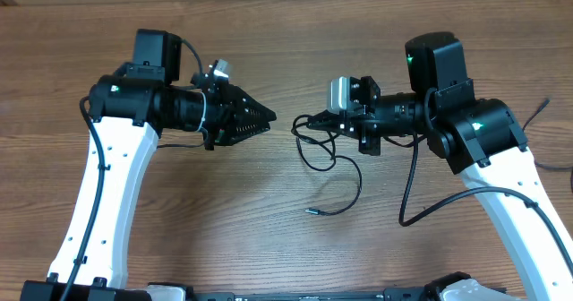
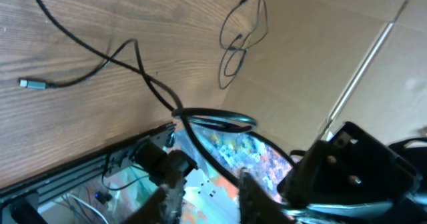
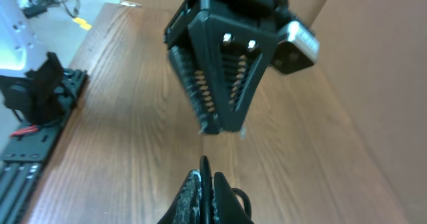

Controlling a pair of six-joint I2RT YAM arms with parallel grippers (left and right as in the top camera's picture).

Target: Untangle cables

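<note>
Over the middle of the wooden table [image 1: 269, 32] the two arms face each other, tips close but apart. The right tool [image 1: 320, 122] points left with its fingers pressed together, pinching a bunch of the cables [image 1: 301, 133] at its tip. In the right wrist view the right tool's [image 3: 203, 177] fingers meet in one narrow black point, with a small loop of cord just to their right. From the pinched bunch a thin black loop hangs down toward the near side. It curls once in the air and then trails away nearer still, ending in a small plug [image 1: 311, 211] that hangs above the table. The left wrist view shows the same strand running from that plug [image 2: 25, 84] above the wood grain and up to a cluster of loops [image 2: 213, 121] gathered at the held spot. Farther off in that view a second, separate looped cord [image 2: 233, 41] lies on its own, well apart from the held bunch. The left tool [image 1: 269, 117] points right and holds nothing. Seen head-on from the right wrist, the left tool's [image 3: 222, 127] ribbed fingers slant toward each other at the tips, and I cannot tell whether a narrow gap is left between them.
</note>
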